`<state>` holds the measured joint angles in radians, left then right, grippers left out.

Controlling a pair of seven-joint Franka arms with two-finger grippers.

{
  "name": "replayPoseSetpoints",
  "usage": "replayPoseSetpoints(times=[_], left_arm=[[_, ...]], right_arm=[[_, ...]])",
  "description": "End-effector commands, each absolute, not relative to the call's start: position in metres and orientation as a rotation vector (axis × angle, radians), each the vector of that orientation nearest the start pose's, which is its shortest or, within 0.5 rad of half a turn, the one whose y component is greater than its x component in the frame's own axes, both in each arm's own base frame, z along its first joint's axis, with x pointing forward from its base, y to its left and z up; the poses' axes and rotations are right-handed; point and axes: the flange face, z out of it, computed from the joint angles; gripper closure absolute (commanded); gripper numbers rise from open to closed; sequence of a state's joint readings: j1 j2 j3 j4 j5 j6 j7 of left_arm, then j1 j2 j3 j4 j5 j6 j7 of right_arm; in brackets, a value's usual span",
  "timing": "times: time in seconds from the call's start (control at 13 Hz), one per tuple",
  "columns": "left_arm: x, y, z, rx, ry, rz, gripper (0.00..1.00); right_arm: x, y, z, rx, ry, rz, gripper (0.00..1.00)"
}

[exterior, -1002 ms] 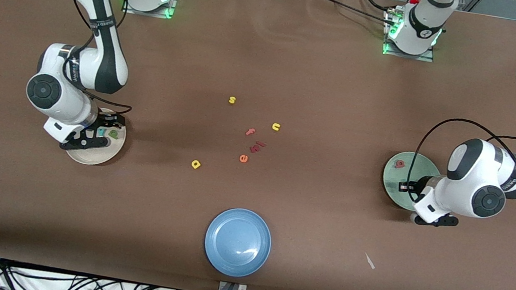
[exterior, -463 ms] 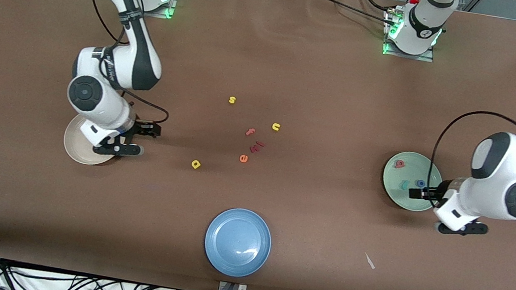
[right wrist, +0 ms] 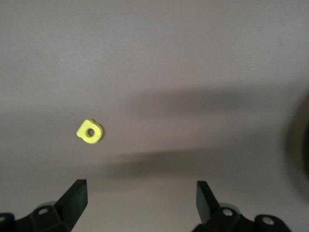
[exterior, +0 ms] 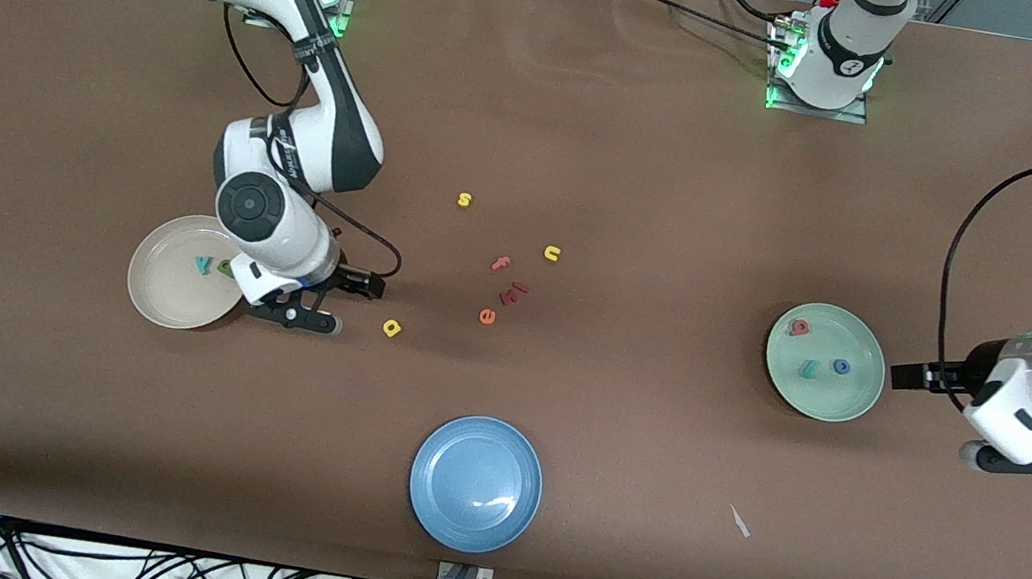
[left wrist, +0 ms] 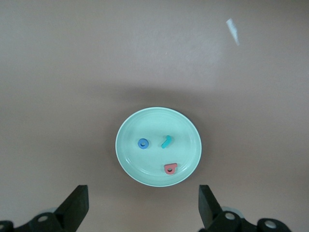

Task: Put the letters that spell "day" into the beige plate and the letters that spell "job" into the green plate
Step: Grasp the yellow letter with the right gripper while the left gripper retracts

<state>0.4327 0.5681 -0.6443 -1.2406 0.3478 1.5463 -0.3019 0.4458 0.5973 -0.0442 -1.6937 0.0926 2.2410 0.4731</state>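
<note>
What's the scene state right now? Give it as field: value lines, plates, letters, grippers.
beige plate: holds teal y and dark green letter
green plate: holds salmon b, blue o, teal j
yellow rounded letter: on the table, not yet plated
right gripper: open, empty, beside the yellow rounded letter
left gripper: open, empty, just off the green plate's rim
blue plate: holds nothing

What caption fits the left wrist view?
Open left gripper above the green plate holding blue "o", teal "j" and red "b".
</note>
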Motion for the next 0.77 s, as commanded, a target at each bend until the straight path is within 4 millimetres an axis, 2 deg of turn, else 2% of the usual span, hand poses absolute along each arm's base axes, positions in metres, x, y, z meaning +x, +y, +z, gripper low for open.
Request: replayPoseSetpoints(times=[0.0,0.31,0.39,0.54,0.69], left_arm=[[0.682,-0.007,0.513,-3.092,-0.109,0.155,0.00],[0.682,-0.002,0.541,-3.105,-0.086,0.082,0.00],[0.679,-0.003,0.550,-3.103,-0.065,0.062,0.00],[0.676,-0.004,0.556,-3.097,-0.067,0.053,0.00],[0.660,-0.016,0.581,-3.071,-0.053,0.056,0.00]], right_arm=[[0.631,0.294,0.236,-3.072,0.314,0.100,0.00],[0.636,0.322,0.212,-3.054,0.381,0.104,0.00],[0.637,0.323,0.208,-3.050,0.382,0.092,0.00],[0.639,0.324,0.198,-3.045,0.378,0.072,0.01],[0.639,0.324,0.190,-3.045,0.379,0.072,0.01]])
